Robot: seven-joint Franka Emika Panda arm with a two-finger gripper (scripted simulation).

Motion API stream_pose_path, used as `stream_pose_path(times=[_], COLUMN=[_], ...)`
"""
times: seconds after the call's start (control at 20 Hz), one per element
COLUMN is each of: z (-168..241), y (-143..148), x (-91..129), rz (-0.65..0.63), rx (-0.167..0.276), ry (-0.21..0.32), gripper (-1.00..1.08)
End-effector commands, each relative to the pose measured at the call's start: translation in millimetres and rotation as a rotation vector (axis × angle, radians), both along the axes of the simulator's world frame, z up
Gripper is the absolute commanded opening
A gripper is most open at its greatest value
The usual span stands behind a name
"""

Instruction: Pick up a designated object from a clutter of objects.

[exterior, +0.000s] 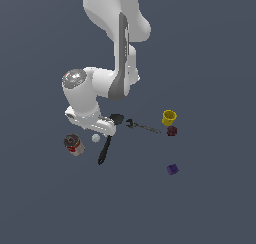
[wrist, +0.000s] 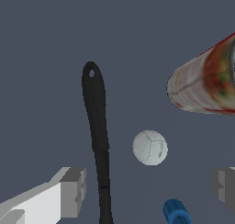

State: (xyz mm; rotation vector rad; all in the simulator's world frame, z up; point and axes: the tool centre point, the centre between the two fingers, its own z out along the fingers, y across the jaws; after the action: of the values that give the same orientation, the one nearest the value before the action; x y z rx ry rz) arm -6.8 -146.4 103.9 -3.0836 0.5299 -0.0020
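The tiny white ball [exterior: 95, 138] lies on the floor between the red-labelled can [exterior: 74, 144] and the black spatula [exterior: 104, 149]. My gripper [exterior: 103, 129] hovers just above and behind the ball, open and empty. In the wrist view the ball [wrist: 150, 147] sits between my two spread fingers [wrist: 73, 191], a little ahead of the gripper [wrist: 149, 186]. The spatula handle [wrist: 96, 126] runs past one finger, the can [wrist: 206, 81] stands upright on the other flank, and the blue cylinder [wrist: 176, 212] is close under the hand.
A grey wrench [exterior: 141, 126] lies towards the exterior view's right of the spatula head. Farther right stand the yellow cup [exterior: 169, 117] and the dark red block [exterior: 172, 131]. The purple block [exterior: 172, 169] lies apart, nearer the front.
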Motion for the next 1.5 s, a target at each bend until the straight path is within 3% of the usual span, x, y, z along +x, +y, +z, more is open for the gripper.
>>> stream_pose_path(times=[0.0,1.4,1.45], z=[-14,-83,-83], y=[-7,-17,-17], x=[-4,-12,-12], rz=[-0.016,-0.038,-0.038], rx=[-0.005,-0.012,-0.012], ry=[0.001,0.004,0.004], gripper=[1.00,1.00,-1.00])
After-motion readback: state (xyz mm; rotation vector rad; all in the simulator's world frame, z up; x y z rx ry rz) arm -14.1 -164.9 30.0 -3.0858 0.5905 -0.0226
